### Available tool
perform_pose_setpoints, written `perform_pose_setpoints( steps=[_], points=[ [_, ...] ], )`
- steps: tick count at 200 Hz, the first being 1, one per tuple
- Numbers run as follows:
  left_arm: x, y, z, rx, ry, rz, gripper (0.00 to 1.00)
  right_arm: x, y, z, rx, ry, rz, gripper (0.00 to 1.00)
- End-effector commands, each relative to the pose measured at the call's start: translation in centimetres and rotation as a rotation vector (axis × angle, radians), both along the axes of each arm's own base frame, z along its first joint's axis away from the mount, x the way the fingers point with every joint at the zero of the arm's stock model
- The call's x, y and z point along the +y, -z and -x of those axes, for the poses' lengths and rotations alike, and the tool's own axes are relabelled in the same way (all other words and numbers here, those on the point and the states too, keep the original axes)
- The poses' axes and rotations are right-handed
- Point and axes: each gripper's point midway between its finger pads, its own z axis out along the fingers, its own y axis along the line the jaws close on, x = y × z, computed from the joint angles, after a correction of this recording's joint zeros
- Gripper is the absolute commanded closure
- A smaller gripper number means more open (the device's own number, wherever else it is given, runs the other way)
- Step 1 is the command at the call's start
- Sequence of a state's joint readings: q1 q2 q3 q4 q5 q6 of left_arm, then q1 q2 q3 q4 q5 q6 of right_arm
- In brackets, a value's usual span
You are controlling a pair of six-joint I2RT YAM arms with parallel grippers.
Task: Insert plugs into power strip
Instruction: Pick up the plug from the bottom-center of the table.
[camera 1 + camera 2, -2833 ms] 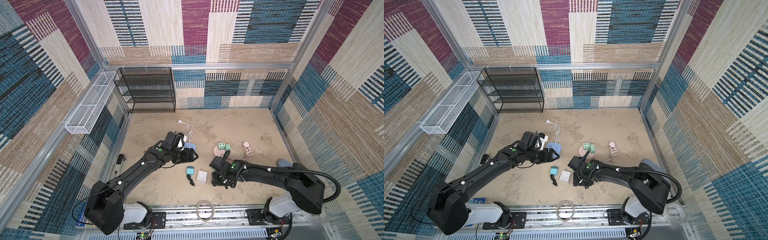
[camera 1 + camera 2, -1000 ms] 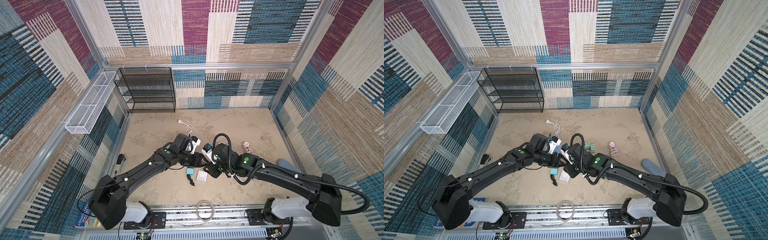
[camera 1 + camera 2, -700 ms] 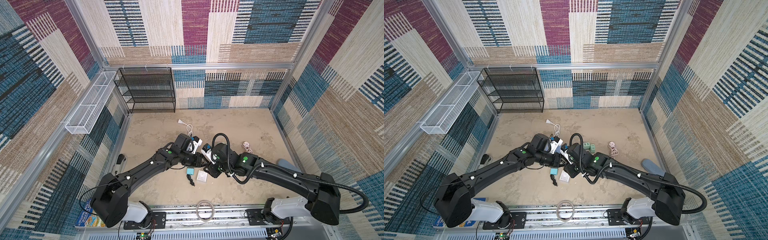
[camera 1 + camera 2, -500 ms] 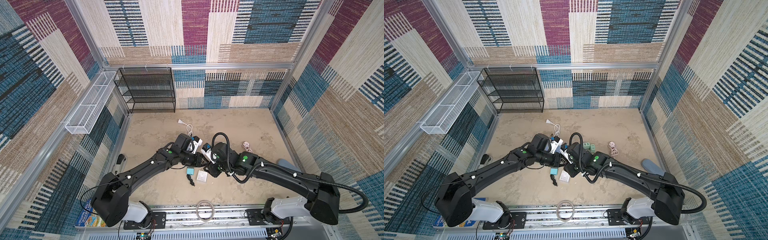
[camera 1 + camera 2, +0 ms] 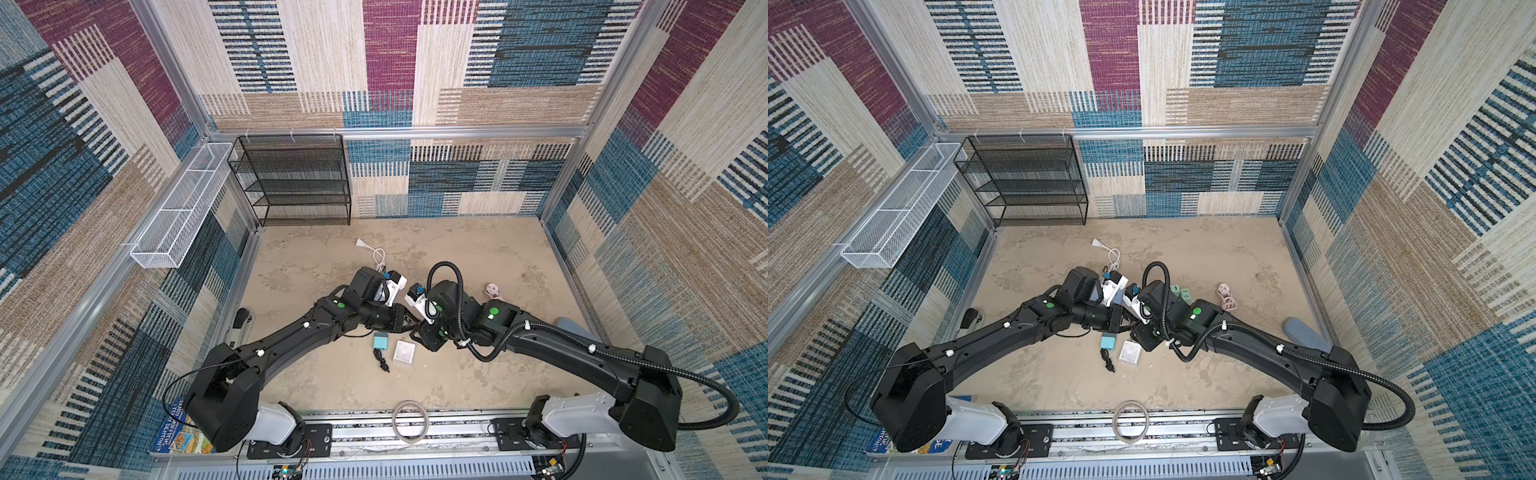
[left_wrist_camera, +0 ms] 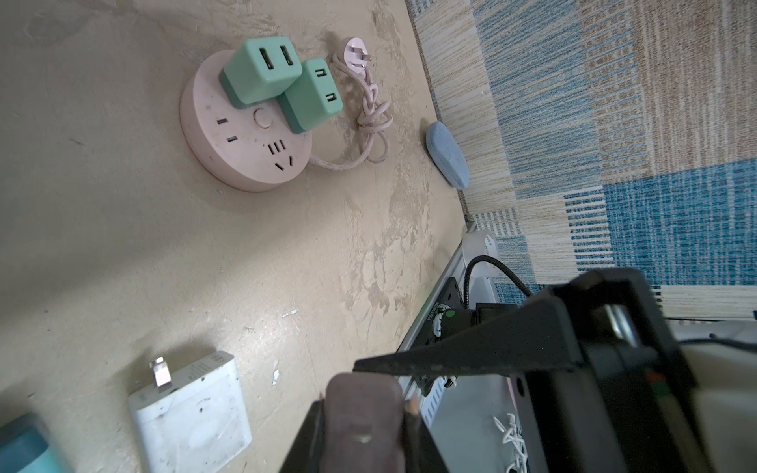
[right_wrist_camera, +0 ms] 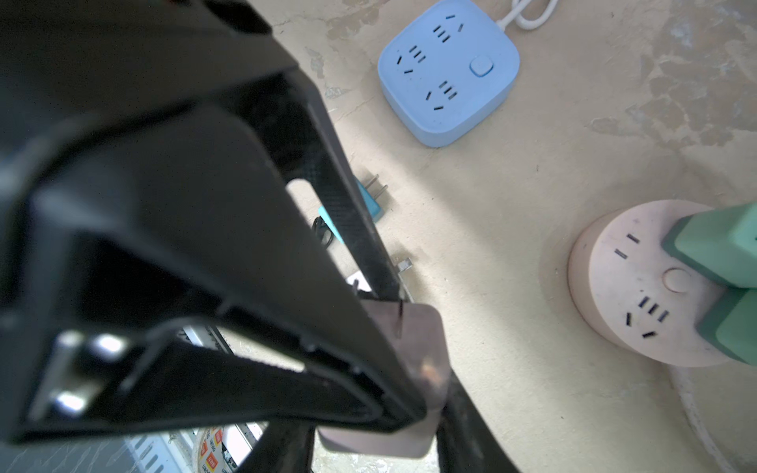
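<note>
Both grippers meet above the middle of the floor, each shut on the same pink plug (image 6: 364, 417), which also shows in the right wrist view (image 7: 413, 348). My left gripper (image 6: 362, 393) clamps it from one side and my right gripper (image 7: 377, 442) from the other. The round pink power strip (image 6: 205, 123) carries two mint green plugs (image 6: 262, 69) (image 6: 311, 96). A blue square power strip (image 7: 448, 69) lies with its sockets free. The white plug (image 5: 404, 352) and the teal plug (image 5: 380, 341) with its black cord lie on the floor just below the grippers.
A round pink plug (image 5: 492, 289) with a knotted cord lies right of the pink strip. A flat white plug (image 5: 362, 244) with its cord lies toward the back. A black wire shelf (image 5: 295, 178), a white wire basket (image 5: 178, 212) and a grey-blue pad (image 6: 446, 153) line the edges.
My left gripper has closed on the pink plug that the right gripper holds. Before that the arms came together from apart. In the last second both arms barely moved.
</note>
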State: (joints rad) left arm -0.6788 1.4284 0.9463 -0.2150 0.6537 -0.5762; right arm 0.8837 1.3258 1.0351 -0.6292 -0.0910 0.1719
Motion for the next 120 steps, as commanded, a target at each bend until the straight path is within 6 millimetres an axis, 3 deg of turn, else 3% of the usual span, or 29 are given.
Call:
perform_pose_setpoints(
  steps=[1,21,40,90,120],
  points=[
    [-0.3,0.2,1.6,0.082,0.046,0.022,1.0,1.2,-2.2,-3.3,-0.111,0.074,-0.099,0.69],
    [-0.4,0.1,0.9,0.063,0.017,0.021,1.0,1.2,-2.3,-3.6,-0.103,0.079,-0.116,0.4],
    [-0.4,0.0,0.1,0.047,-0.01,0.012,1.0,0.8,-2.9,-3.7,-0.107,0.087,-0.142,0.3],
    [0.2,-1.9,-3.6,0.003,-0.168,0.062,1.0,-1.6,-5.8,-4.0,-0.106,0.184,-0.251,0.25],
    [0.4,-4.6,-5.8,-0.001,-0.273,0.212,1.0,-1.8,-8.4,-4.8,-0.103,0.304,-0.412,0.25]
  ],
)
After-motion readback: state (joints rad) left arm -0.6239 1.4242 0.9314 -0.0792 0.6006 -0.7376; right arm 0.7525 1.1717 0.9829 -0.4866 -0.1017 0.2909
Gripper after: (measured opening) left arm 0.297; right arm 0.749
